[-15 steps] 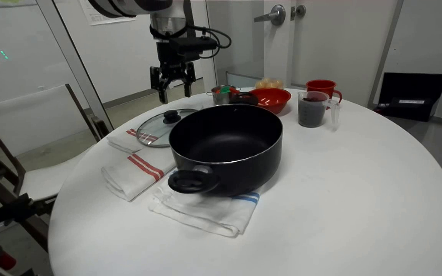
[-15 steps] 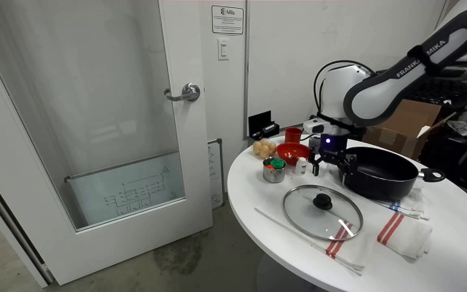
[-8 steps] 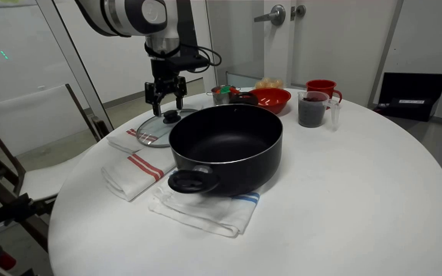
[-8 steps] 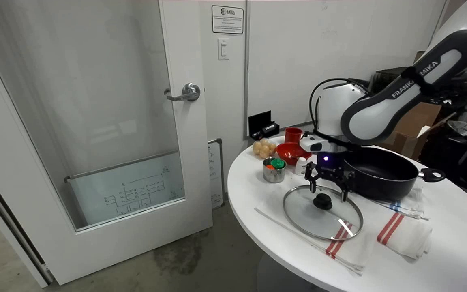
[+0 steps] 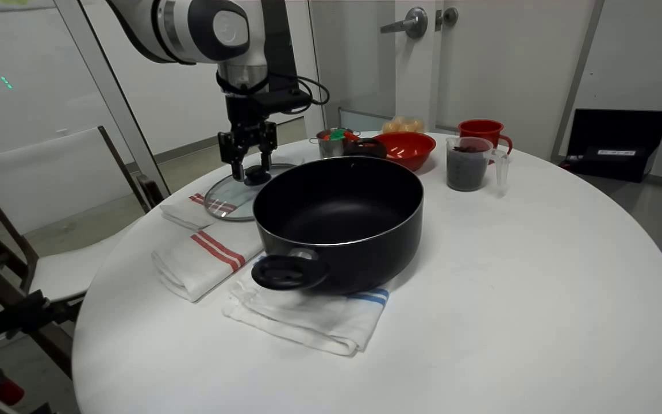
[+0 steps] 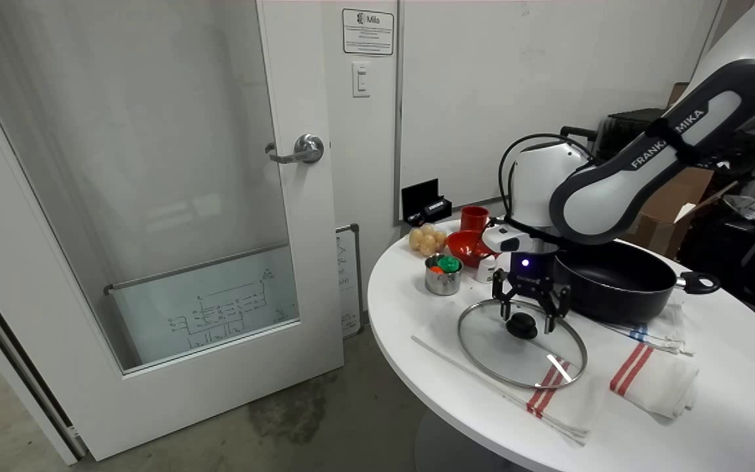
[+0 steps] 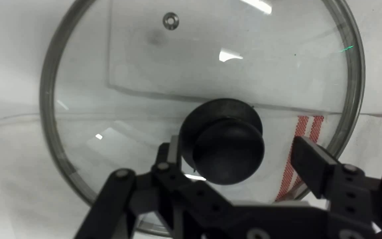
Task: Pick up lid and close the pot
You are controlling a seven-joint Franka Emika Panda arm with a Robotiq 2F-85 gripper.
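Gripper (image 6: pixel 527 321): jaws wide, astride knob (image 7: pixel 229 151) of lid (image 6: pixel 512 357), which I see on cam atop red-striped towel (image 6: pixel 573 414). Pot (image 5: pixel 365 261), blk.: uncovered, just beside. Steel pan (image 6: pixel 443 284), sm.: w/ green & orange pcs (image 6: pixel 448 263).

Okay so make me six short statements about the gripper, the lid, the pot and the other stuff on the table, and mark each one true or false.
1. In the wrist view, the gripper is open, with the knob of the lid between its jaws. True.
2. A blue-striped cloth lies under the pot. True.
3. The lid covers the pot. False: it lies beside the pot, and a red-striped towel shows through its glass.
4. The red bowl is inside the pot. False: the red bowl stands on the table, outside the pot.
5. The knob is white. False: it is black.
6. In an exterior view, the red mug stands behind the measuring cup. True.
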